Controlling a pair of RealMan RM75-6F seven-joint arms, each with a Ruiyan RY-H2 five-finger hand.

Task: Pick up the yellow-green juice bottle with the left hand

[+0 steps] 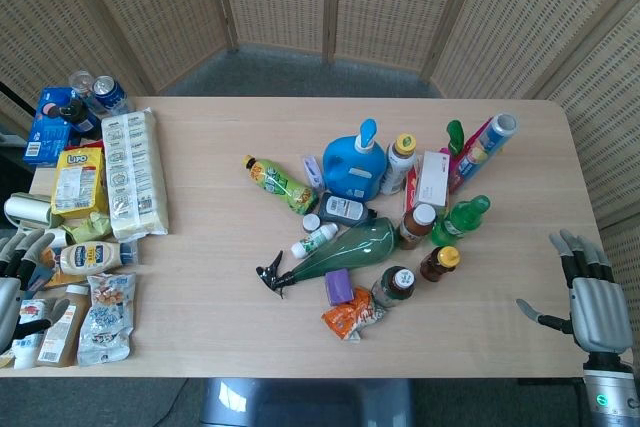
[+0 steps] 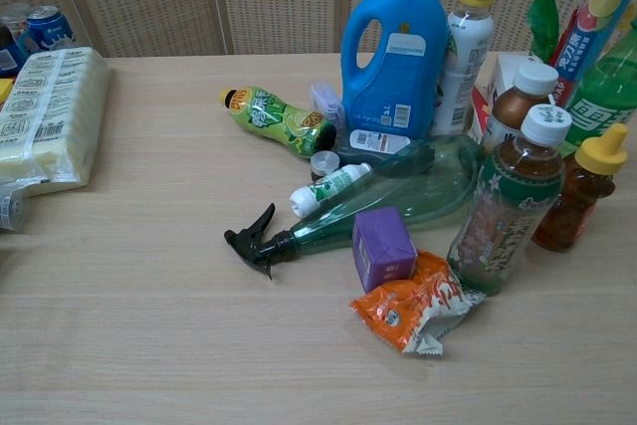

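The yellow-green juice bottle [image 1: 279, 183] [image 2: 278, 119] lies on its side on the table, yellow cap toward the far left, its base against the cluster of bottles. My left hand [image 1: 17, 282] rests open at the table's left edge, far from the bottle, over the snack packets. Off the table's right front corner my right hand [image 1: 590, 299] hangs open, fingers spread. Neither hand shows in the chest view.
Beside the juice bottle stand a blue detergent jug [image 1: 355, 164] [image 2: 395, 52], a green spray bottle [image 1: 335, 253] [image 2: 378, 208] lying down, a small white bottle [image 2: 330, 188] and several upright drinks. A long cracker pack [image 1: 134, 172] and snacks fill the left side.
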